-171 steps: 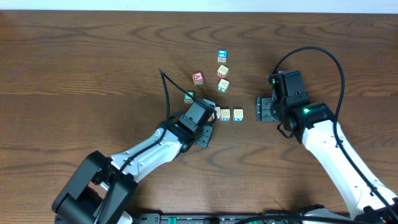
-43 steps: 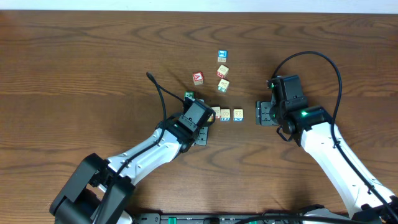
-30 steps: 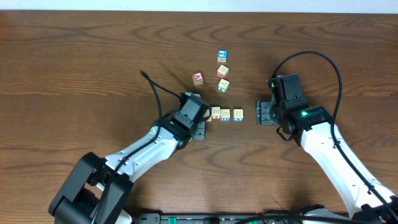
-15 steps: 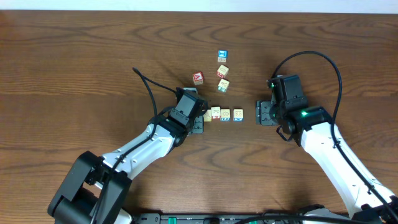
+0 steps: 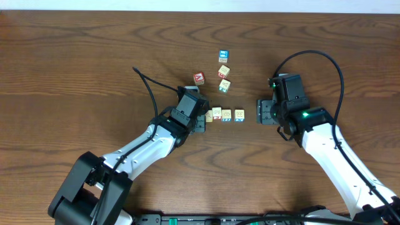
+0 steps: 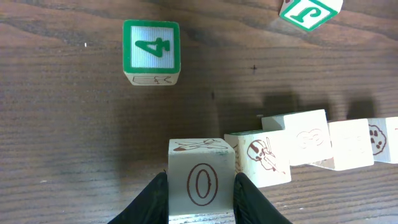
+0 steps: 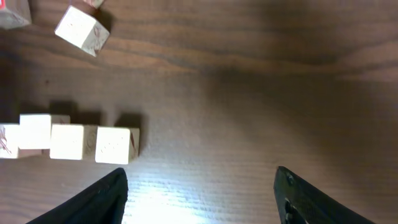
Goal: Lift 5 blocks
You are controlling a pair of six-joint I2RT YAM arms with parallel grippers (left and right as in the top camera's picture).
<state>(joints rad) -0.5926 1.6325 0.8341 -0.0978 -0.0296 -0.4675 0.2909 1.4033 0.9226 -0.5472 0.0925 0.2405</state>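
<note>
A brown "0" is printed on the near face of the block marked 0 (image 6: pixel 200 180), at the bottom centre of the left wrist view. On its top face a faint brown drawing is seen, too small to be made out. At upper left a green "4" is read on the striped face of the green-faced cube (image 6: pixel 151 51), and a green "J" on the J block (image 6: pixel 309 11) at the top right edge.

The blocks (image 5: pixel 227 115) are pale cream wooden cubes with small printed faces and thin coloured edging. Several are lined up in a row at the centre of the wooden table (image 5: pixel 75 62). Two more are placed above the row, below the blue-faced cube (image 5: pixel 223 56) and right of the red-faced cube (image 5: pixel 199 78).

The left gripper (image 6: pixel 201 198) is extended from the lower left — its black fingers (image 6: pixel 152 199) are pressed against both sides of the block marked 0, at the row's left end. Whether that block is clear of the table cannot be told.

The right gripper (image 7: pixel 202 199) is reached in from the lower right and pointed at the row's right end, near it but apart — its fingers are spread wide with nothing between them.
</note>
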